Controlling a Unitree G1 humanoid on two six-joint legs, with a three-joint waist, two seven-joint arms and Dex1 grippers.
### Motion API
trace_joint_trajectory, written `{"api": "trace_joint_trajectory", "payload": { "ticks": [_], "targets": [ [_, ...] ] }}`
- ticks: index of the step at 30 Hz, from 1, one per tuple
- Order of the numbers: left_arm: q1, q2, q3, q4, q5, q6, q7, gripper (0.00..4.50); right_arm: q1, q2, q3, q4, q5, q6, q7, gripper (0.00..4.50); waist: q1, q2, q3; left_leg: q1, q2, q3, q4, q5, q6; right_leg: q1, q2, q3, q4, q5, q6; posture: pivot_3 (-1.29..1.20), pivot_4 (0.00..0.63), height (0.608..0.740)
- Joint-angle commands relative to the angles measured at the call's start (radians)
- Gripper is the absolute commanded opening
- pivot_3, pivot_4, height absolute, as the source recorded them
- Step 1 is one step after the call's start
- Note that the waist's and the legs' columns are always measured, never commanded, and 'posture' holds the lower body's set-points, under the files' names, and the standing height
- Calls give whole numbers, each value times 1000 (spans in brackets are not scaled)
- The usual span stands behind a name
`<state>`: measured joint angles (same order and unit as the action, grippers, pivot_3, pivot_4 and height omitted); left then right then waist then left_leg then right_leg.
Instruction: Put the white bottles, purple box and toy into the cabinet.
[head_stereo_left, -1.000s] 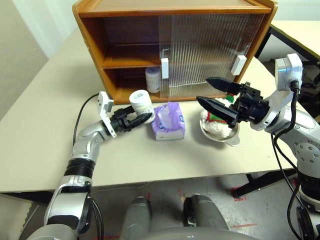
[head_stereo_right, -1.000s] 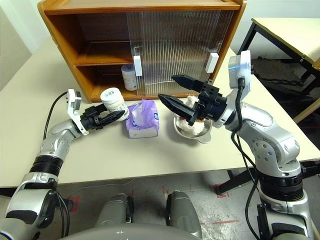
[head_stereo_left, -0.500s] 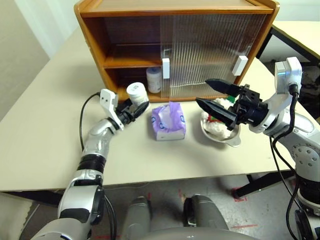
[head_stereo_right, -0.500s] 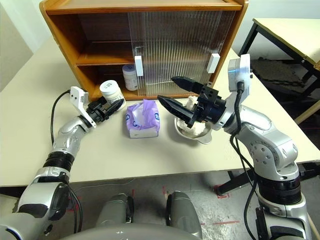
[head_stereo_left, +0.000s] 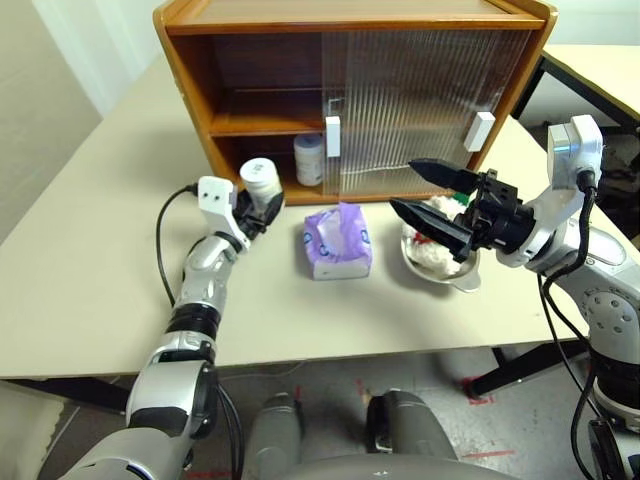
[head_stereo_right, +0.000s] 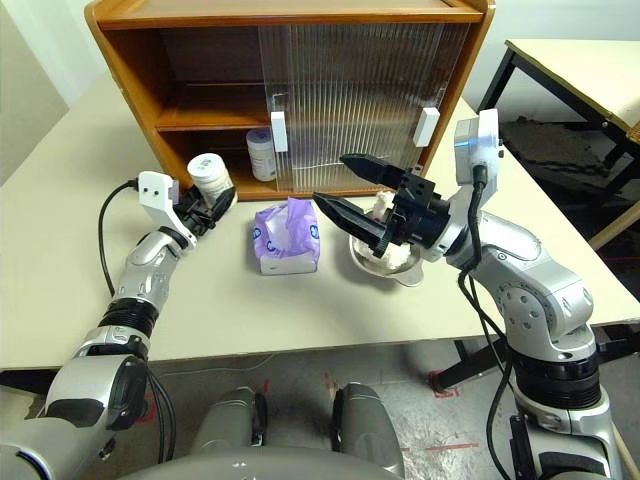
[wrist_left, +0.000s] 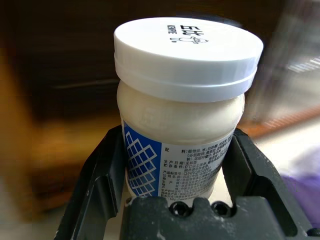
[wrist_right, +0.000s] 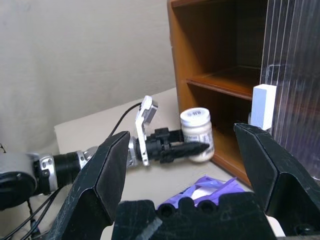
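Note:
My left gripper (head_stereo_left: 262, 203) is shut on a white bottle (head_stereo_left: 258, 176) and holds it upright just in front of the cabinet's (head_stereo_left: 188, 80) open lower left compartment. In the left wrist view both fingers (wrist_left: 102, 170) clasp the bottle (wrist_left: 185, 95) at its blue label. A second white bottle (head_stereo_left: 308, 158) stands inside that compartment, by the door's edge. The purple box (head_stereo_left: 338, 240) lies on the table in front of the cabinet. The toy (head_stereo_left: 432, 250) sits in a steel bowl (head_stereo_left: 462, 280) to its right. My right gripper (head_stereo_left: 403, 186) hovers open above the bowl, holding nothing.
Both ribbed sliding doors (head_stereo_left: 420, 90) cover the cabinet's right side, and the left side stands open with an inner shelf (head_stereo_left: 265, 122). A cable (head_stereo_left: 165, 235) trails from my left wrist across the table. Another table (head_stereo_left: 600, 60) stands at the back right.
My left gripper has carried the white bottle away from the purple box, leftward and toward the cabinet's open lower compartment, turning to point forward. The right arm has stayed still.

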<state>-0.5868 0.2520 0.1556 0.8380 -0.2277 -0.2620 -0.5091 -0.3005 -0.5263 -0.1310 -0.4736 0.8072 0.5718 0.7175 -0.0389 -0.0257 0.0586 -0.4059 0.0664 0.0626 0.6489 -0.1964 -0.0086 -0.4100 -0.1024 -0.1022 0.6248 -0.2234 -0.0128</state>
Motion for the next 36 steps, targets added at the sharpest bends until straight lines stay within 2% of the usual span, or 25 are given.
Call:
{"api": "trace_joint_trajectory", "payload": {
  "ticks": [1, 9, 36],
  "targets": [
    [-19, -22, 4, -3, 2, -15, 14, 3072, 2, 4, 4, -4, -5, -18, 5, 4500, 1, 0, 0, 0, 0, 0, 0, 0, 0, 0, 0, 0, 0, 0, 0, -113, 0, 740],
    [-61, -27, 17, 42, 13, -6, 87, 3072, 2, 12, 7, -5, -7, -18, 5, 4500, 0, -1, -1, 0, 0, 0, -1, 0, 0, 0, 0, 0, 0, 0, 0, -111, 0, 740],
    [-314, -41, 35, 370, 109, -8, 348, 3072, 32, 19, -10, -51, 9, -4, -41, 4500, -18, -5, 0, -1, 0, 0, -1, 0, 0, 0, 0, 0, -1, 0, 0, -158, 0, 740]
  ]
}}
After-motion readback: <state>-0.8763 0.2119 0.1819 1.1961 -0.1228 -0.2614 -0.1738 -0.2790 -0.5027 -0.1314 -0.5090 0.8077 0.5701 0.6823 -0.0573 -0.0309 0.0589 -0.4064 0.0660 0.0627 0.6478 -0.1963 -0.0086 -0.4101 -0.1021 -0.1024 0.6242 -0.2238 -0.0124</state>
